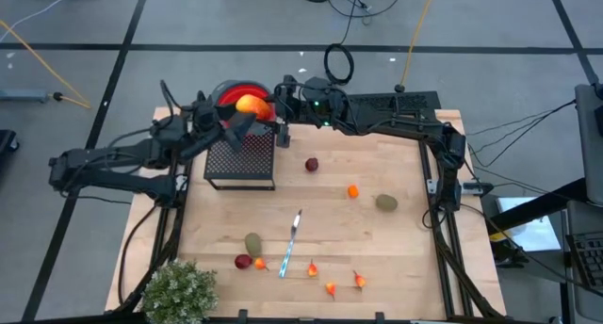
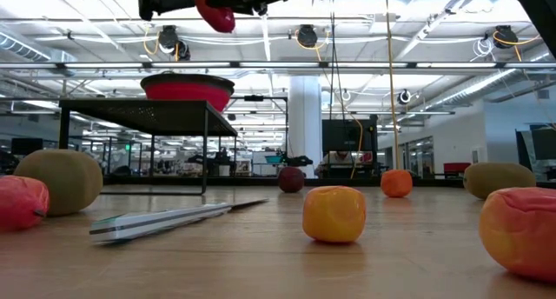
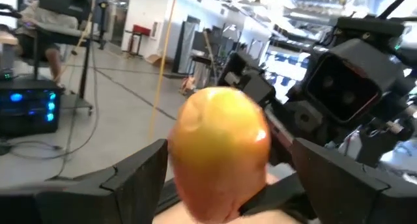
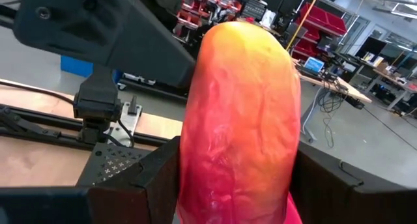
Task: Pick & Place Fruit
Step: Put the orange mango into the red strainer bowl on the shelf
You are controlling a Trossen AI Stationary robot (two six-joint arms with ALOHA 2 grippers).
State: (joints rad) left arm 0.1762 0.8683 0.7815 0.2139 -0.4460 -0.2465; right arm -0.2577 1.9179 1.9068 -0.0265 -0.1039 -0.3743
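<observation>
1. We see the elongated orange-red fruit (image 1: 247, 105) (image 2: 215, 10) (image 3: 221, 152) (image 4: 241, 120) held in the air above the red bowl (image 1: 236, 87) (image 2: 187, 89), at the far side of the table (image 1: 396, 258).
2. The right gripper (image 1: 267, 105) (image 4: 238, 178) is clamped on this fruit. In its wrist view we find both dark fingers pressed against the fruit's sides.
3. The left gripper (image 1: 234, 117) (image 3: 228, 178) meets it from the other side. Its fingers flank the fruit's rounded end, and we make out a gap at one finger, so it looks spread rather than gripping.
4. The bowl sits on top of a black mesh stand (image 1: 240, 159) (image 2: 139, 108).
5. The rest of the fruit lies on the wood:
   - a dark-red ball (image 1: 311, 164) (image 2: 291, 179) is just beside the stand
   - an orange ball (image 1: 352, 191) (image 2: 396, 182) and an olive-brown oval (image 1: 386, 202) (image 2: 498, 179) lie towards the right arm's side
6. Near the front we note a second olive-brown oval (image 1: 252, 243) (image 2: 59, 181) with another dark-red ball (image 1: 243, 262) just beside it.
7. Tiny red-orange bits (image 1: 331, 287) are scattered along the front edge.
8. A knife (image 1: 291, 241) (image 2: 165, 219) lies between the front oval and the bits.
9. A bushy grey-green plant (image 1: 179, 291) stands at the front corner on the left arm's side.
</observation>
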